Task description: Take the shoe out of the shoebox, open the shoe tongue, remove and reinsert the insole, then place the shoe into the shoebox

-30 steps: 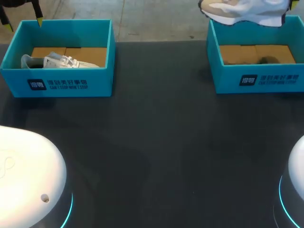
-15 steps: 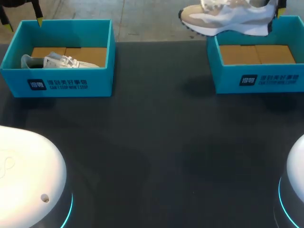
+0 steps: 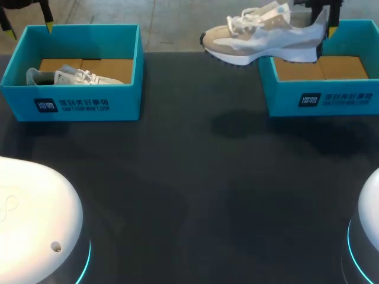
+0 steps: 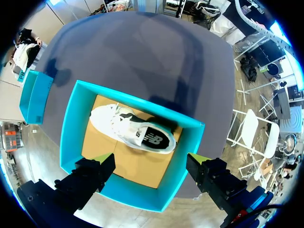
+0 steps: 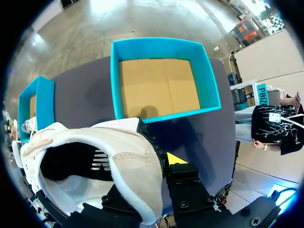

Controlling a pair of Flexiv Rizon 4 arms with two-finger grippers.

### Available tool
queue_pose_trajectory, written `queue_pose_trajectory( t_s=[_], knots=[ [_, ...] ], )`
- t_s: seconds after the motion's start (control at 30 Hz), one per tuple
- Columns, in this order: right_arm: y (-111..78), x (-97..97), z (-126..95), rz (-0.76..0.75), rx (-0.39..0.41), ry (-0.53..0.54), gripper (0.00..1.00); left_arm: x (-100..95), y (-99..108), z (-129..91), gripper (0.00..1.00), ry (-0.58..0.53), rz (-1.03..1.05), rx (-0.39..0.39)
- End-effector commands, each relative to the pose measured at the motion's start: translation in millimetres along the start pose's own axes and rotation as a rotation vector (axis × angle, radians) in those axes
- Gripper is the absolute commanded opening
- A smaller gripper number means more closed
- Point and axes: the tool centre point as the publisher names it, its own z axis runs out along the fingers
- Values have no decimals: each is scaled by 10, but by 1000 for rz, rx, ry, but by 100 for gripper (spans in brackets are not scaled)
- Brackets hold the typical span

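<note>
Over the table (image 3: 189, 177) and the right shoebox's (image 3: 320, 100) side rim hangs the beige shoe (image 3: 260, 41), heel pinched between the right gripper's (image 3: 325, 23) fingers. The left shoebox (image 4: 71, 123) and its white shoe (image 4: 128, 130) lie beneath the left gripper's (image 4: 148, 166) spread fingers.

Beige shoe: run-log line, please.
right gripper: jaws shut on beige shoe; shoe: aloft, outside right shoebox; left gripper: jaws open above left shoebox

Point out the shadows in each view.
Head view: the lifted shoe casts a dark patch on the table beside the right shoebox. Right wrist view: a shadow lies on that box's cardboard floor by its near wall. Left wrist view: dim streaks cross the table beyond the left shoebox.
</note>
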Motion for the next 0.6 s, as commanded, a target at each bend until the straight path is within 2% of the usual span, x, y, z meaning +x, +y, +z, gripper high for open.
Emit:
queue_pose_trajectory(
  t_s=[0.03,0.27,0.6],
  knots=[
    [-187,52,-29,3,-65,0,0,5,0,-6,100,2,1,0],
    [-518,191,-87,12,-51,-4,0,5,0,-6,100,2,1,0],
    [-941,497,-84,-5,-18,-57,0,5,0,-6,100,2,1,0]
  ],
)
